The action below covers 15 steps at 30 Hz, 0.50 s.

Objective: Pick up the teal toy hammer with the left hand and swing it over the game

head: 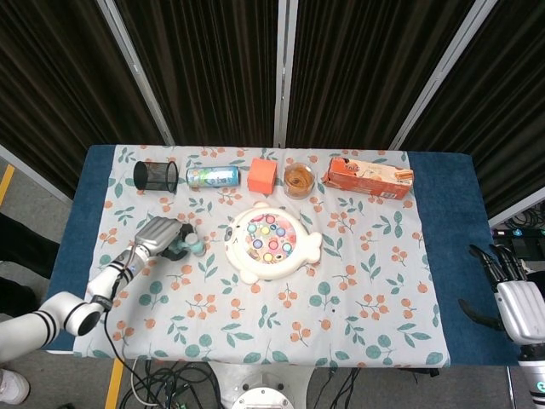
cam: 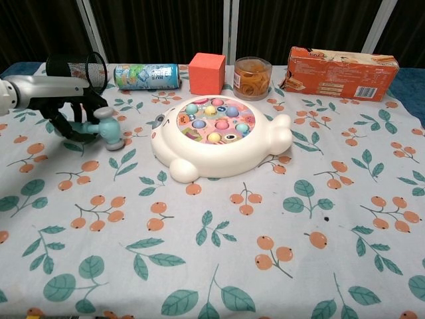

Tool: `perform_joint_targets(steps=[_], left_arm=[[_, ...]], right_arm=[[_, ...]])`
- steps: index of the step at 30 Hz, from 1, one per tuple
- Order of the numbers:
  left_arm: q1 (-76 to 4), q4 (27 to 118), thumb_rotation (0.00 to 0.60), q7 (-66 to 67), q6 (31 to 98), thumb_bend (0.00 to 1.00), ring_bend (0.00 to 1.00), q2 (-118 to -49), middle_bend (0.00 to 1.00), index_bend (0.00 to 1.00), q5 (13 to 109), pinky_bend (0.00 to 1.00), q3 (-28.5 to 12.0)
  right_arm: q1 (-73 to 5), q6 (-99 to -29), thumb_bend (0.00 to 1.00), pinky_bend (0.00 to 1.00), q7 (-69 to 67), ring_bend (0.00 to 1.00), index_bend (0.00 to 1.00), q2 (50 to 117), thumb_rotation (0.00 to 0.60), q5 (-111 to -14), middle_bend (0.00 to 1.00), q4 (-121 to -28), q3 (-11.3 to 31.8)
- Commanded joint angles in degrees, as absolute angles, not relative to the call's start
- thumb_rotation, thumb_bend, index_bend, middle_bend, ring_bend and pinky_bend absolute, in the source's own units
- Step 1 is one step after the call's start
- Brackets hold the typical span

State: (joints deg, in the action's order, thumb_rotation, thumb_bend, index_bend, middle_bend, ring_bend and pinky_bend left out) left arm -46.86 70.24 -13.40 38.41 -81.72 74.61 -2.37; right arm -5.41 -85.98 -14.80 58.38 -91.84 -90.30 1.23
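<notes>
My left hand grips the handle of the teal toy hammer. The hammer's head sticks out to the right of the hand, low over the cloth, left of the game. The white whale-shaped game with its coloured pegs sits mid-table, a short gap from the hammer head. My right hand hangs off the table's right edge, fingers apart and holding nothing; the chest view does not show it.
Along the far edge stand a black mesh cup, a lying drink can, an orange cube, a jar of rubber bands and an orange snack box.
</notes>
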Motion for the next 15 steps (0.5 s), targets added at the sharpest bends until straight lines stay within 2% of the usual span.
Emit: perform_joint_targets(steps=[1, 10, 15], left_arm=[[-46.62, 70.24, 0.600, -13.54, 38.17, 0.32, 0.33, -81.69, 0.44, 0.42, 74.48, 0.38, -2.35], [-46.18, 71.19, 0.600, -13.61, 38.37, 0.31, 0.32, -80.90, 0.43, 0.40, 75.11, 0.38, -2.73], [-46.25, 72.22, 0.600, -13.28, 37.43, 0.31, 0.28, -80.05, 0.39, 0.34, 74.98, 0.36, -2.68]], right_arm=[[-5.46, -85.95, 0.15, 0.00, -14.78, 0.00, 0.02, 58.42, 0.600, -91.96, 0.18, -90.33, 1.21], [-5.35, -86.25, 0.15, 0.00, -14.44, 0.00, 0.02, 58.36, 0.600, -92.15, 0.19, -90.58, 1.22], [-5.40, -86.32, 0.15, 0.00, -14.53, 0.00, 0.02, 58.36, 0.600, -92.23, 0.19, -90.49, 1.29]])
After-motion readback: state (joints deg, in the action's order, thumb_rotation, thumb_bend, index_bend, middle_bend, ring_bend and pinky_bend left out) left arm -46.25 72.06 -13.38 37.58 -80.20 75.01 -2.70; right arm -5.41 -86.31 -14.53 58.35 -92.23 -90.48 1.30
